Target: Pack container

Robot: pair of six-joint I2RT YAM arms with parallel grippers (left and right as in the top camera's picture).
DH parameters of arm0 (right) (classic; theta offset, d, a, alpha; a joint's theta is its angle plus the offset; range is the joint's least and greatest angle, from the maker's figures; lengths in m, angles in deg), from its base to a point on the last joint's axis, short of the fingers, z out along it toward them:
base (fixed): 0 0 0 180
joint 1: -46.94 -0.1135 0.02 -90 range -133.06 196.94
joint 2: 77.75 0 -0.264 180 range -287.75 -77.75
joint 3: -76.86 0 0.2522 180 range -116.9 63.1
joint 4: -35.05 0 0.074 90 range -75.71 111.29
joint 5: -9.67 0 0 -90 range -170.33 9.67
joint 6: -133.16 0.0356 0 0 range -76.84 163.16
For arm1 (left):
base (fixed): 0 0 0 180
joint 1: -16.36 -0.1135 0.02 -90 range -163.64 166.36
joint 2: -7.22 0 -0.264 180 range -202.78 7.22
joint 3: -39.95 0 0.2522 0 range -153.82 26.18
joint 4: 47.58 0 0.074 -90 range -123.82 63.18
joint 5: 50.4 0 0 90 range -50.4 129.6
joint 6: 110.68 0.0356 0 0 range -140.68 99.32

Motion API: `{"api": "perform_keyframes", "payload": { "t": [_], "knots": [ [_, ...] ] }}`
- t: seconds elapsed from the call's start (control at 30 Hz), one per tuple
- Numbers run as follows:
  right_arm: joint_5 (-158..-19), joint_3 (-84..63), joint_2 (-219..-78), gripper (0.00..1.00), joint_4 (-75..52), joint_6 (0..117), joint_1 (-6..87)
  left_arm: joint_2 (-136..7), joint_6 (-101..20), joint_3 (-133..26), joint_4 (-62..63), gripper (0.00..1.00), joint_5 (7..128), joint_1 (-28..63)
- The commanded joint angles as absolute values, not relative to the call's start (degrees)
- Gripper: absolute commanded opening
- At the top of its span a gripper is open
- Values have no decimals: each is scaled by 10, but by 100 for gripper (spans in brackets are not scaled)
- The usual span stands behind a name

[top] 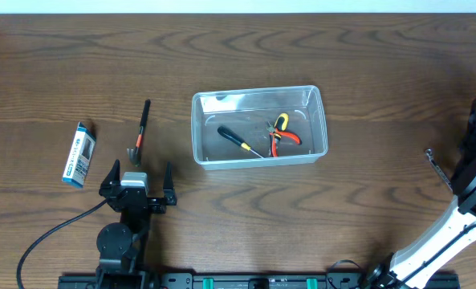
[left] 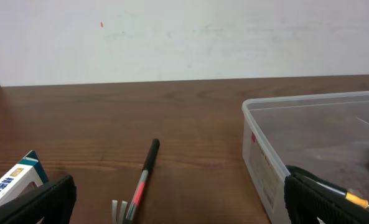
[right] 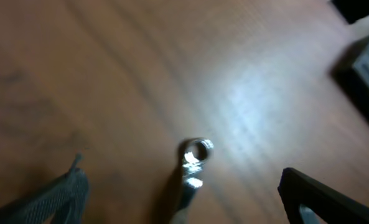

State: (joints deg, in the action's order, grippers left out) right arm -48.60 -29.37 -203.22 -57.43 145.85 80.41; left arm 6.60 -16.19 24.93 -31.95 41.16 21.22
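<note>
The clear plastic container [top: 195, 128] stands mid-table and holds a black-handled screwdriver [top: 238, 141] and red-and-yellow pliers [top: 282, 133]. A small hammer [top: 140, 128] with a black-and-red handle lies to its left. My left gripper [top: 137, 181] is open and empty just in front of the hammer's head; in the left wrist view the hammer [left: 144, 177] lies between the open fingers [left: 178, 208], with the container [left: 259, 155] to the right. My right gripper [top: 456, 172] is at the table's right edge, open over a metal wrench [top: 436, 165]; the wrench's ring end [right: 196, 151] shows between its fingers [right: 184, 202].
A small blue-and-white box [top: 79, 154] lies at the far left, also at the left wrist view's bottom left [left: 10, 183]. A black cable [top: 53, 229] runs from the left gripper towards the front left. A pale wall stands behind the table.
</note>
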Motion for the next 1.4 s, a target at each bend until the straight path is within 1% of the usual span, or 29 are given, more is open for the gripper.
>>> {"api": "perform_keyframes", "payload": {
  "t": [0.0, 0.07, 0.27, 0.33, 0.4, 0.43, 0.53, 0.6, 0.67, 0.7, 0.77, 0.83, 0.9, 0.97, 1.0, 1.07, 1.1, 1.2, 1.33, 1.37],
  "knots": [
    [-498, -290, -2031, 98, -540, 1379, 791, 69, -163, 260, -298, 98, 407, 209],
    [-497, -290, -2031, 97, -523, 1358, 781, 69, -163, 260, -298, 98, 407, 209],
    [-533, -290, -2031, 95, -483, 1355, 747, 69, -163, 260, -298, 98, 407, 209],
    [-541, -290, -2031, 94, -455, 1327, 735, 69, -163, 260, -298, 98, 407, 209],
    [-536, -290, -2031, 93, -431, 1271, 722, 69, -163, 260, -298, 98, 406, 209],
    [-529, -290, -2031, 93, -425, 1237, 716, 69, -163, 260, -298, 98, 407, 209],
    [-503, -290, -2031, 98, -408, 1080, 701, 69, -163, 260, -298, 98, 407, 209],
    [-487, -290, -2031, 98, -387, 938, 693, 69, -163, 260, -298, 98, 407, 209],
    [-480, -290, -2031, 99, -370, 827, 687, 69, -163, 260, -298, 98, 407, 209],
    [-476, -290, -2031, 96, -365, 773, 685, 69, -163, 260, -298, 98, 407, 209],
    [-476, -290, -2031, 92, -366, 702, 683, 69, -163, 260, -298, 98, 407, 209],
    [-486, -290, -2031, 85, -369, 636, 682, 69, -163, 260, -298, 98, 407, 209],
    [-529, -290, -2031, 74, -370, 533, 682, 69, -163, 260, -298, 98, 407, 209],
    [-617, -290, -2031, 71, -381, 409, 682, 69, -163, 260, -298, 98, 407, 209],
    [-665, -290, -2031, 73, -387, 358, 682, 69, -163, 260, -298, 98, 407, 209],
    [-746, -290, -2030, 88, -399, 295, 683, 69, -163, 260, -298, 98, 407, 209],
    [-770, -290, -2029, 89, -401, 282, 683, 69, -163, 260, -298, 98, 407, 209],
    [-806, -290, -2028, 89, -405, 251, 683, 69, -163, 260, -298, 98, 407, 209],
    [-785, -290, -2028, 89, -405, 251, 683, 69, -163, 260, -298, 98, 407, 209],
    [-772, -290, -2028, 93, -403, 251, 683, 69, -163, 260, -298, 98, 407, 209]
  ]
}}
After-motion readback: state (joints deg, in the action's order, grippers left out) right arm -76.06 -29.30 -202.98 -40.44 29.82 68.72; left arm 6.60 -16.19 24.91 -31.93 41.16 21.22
